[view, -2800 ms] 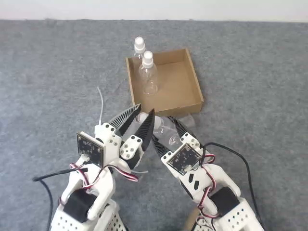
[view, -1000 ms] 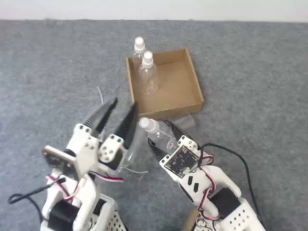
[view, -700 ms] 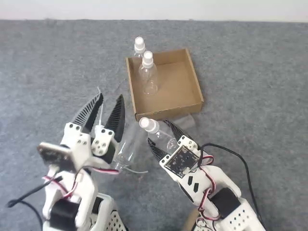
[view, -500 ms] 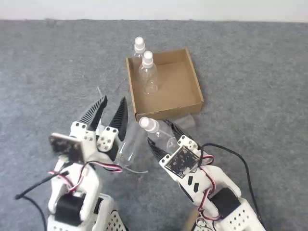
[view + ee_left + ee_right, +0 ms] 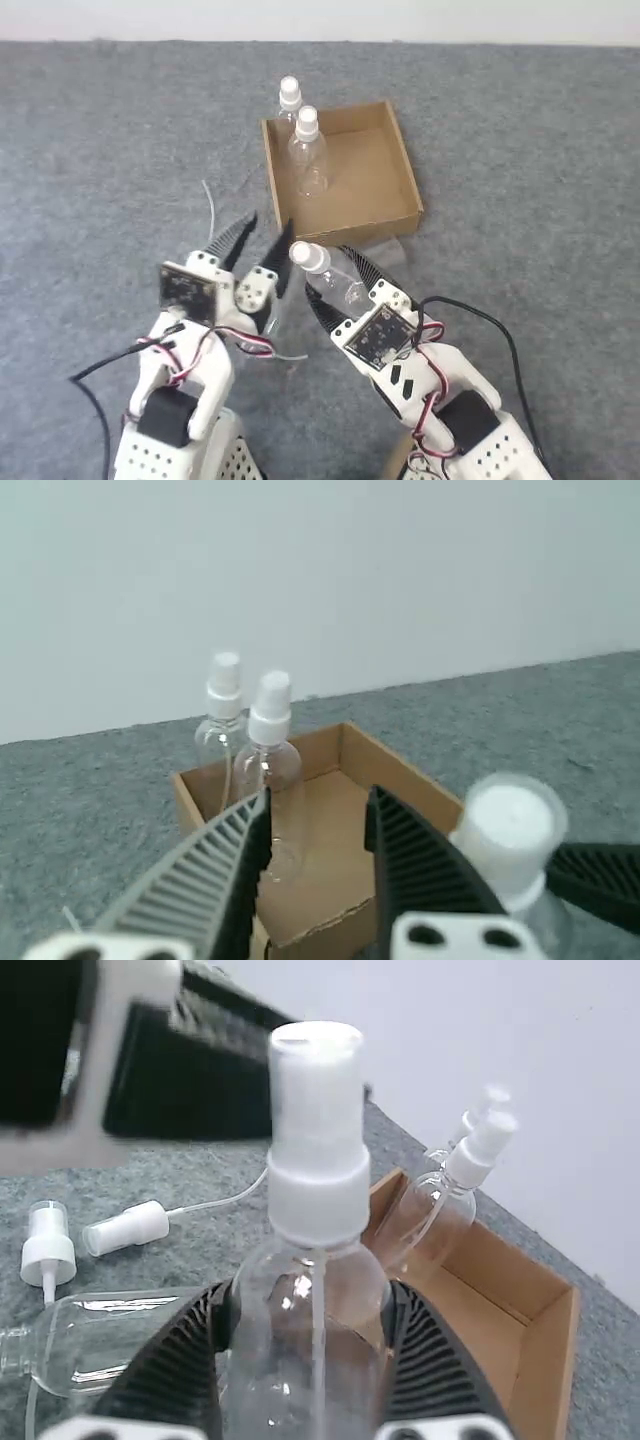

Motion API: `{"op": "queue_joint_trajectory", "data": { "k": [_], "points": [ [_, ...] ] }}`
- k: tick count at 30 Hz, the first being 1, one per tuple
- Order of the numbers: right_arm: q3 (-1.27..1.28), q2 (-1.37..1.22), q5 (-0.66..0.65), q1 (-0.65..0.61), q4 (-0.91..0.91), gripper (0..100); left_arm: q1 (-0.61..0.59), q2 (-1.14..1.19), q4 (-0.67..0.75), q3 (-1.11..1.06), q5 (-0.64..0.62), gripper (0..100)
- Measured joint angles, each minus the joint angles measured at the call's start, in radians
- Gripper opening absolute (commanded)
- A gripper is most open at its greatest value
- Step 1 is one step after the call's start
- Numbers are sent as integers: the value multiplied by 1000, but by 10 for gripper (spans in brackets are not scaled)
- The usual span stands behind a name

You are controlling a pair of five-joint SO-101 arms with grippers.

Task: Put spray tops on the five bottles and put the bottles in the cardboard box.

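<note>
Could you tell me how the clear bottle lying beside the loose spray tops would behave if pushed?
The lying bottle looks empty, so probably light and easily shoved. Its round body on its side would likely roll. Smooth plastic may slip.

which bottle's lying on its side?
The bottle flat on the carpet. The capped bottle is in the right end effector; two others stand upright at the cardboard box.

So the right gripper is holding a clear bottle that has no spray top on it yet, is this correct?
Not quite. The right gripper does hold the clear bottle, but the bottle has a white spray top on its neck. The right wrist view shows this plainly.
</note>
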State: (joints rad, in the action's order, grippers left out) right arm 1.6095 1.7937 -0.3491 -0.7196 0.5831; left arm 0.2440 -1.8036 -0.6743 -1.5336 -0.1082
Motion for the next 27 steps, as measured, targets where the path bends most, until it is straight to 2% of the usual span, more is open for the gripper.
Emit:
{"op": "queue_joint_trajectory", "data": {
  "k": [5, 17, 21, 27],
  "points": [
    [0, 0, 2, 3, 0, 7, 80, 0, 0, -23, 77, 141],
    [0, -2, 2, 5, 0, 7, 118, -2, -3, -23, 95, 141],
    [0, -2, 2, 5, 0, 7, 170, -2, -21, -20, 100, 141],
    [0, -2, 2, 5, 0, 7, 218, -2, -51, -20, 170, 141]
  ]
}}
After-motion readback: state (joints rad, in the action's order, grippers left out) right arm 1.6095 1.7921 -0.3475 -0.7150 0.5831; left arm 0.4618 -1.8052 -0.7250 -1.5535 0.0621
